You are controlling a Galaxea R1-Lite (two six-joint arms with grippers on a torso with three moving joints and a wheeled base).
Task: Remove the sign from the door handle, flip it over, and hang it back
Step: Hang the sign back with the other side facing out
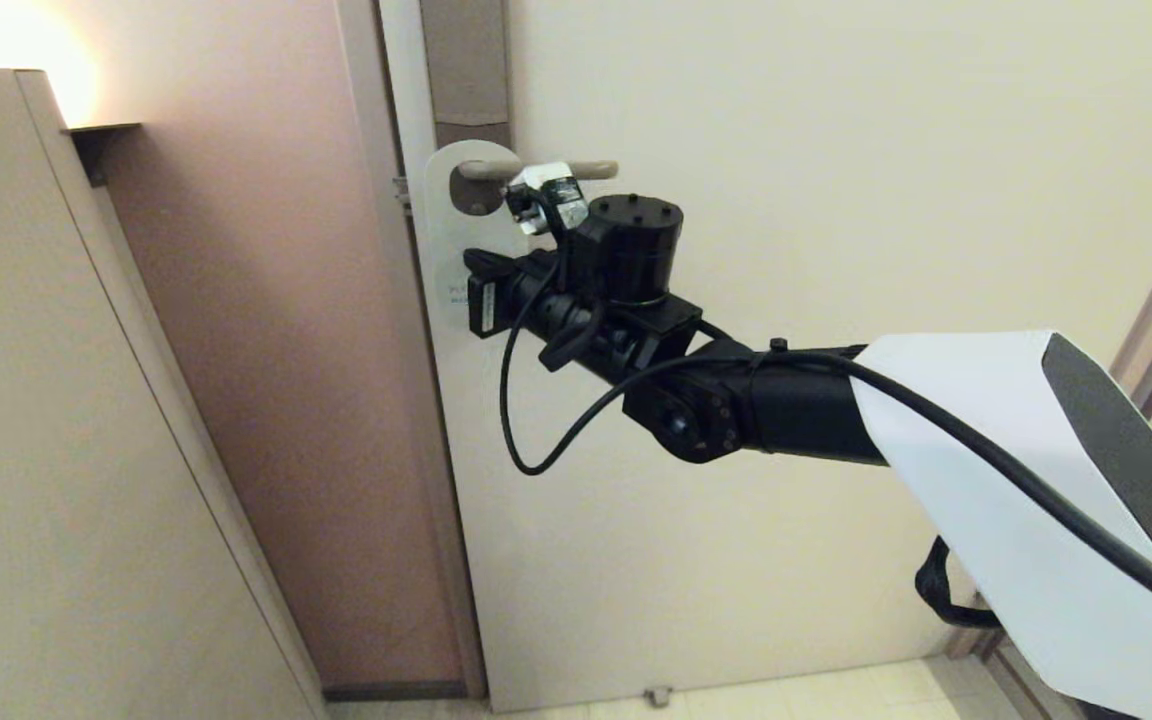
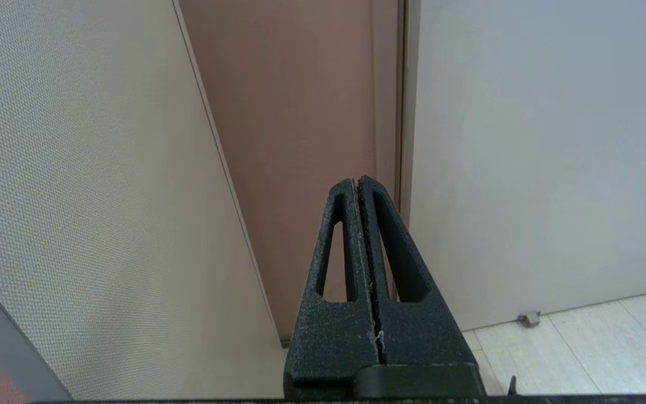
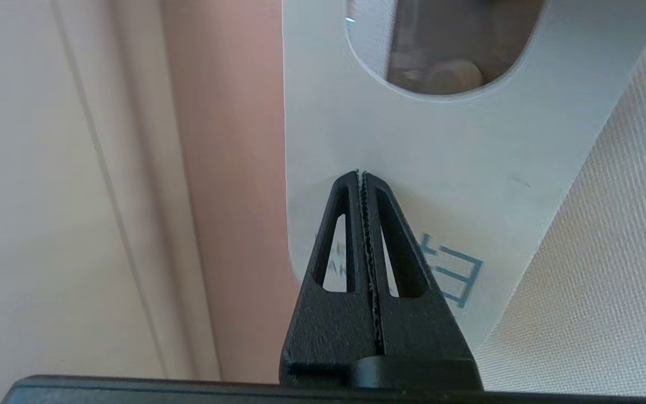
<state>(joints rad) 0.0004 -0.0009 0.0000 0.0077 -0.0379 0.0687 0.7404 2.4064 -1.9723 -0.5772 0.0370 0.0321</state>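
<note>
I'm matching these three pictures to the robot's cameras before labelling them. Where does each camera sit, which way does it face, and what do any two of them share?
Head view: on the robot's head, facing the door; the right arm reaches toward the sign hanging on the door handle.
Left wrist view: behind the shut left claw, facing the door's lower edge and the floor.
Right wrist view: behind the shut right claw, close to the sign's white face.
Shared: the head and right wrist views both show the sign.
</note>
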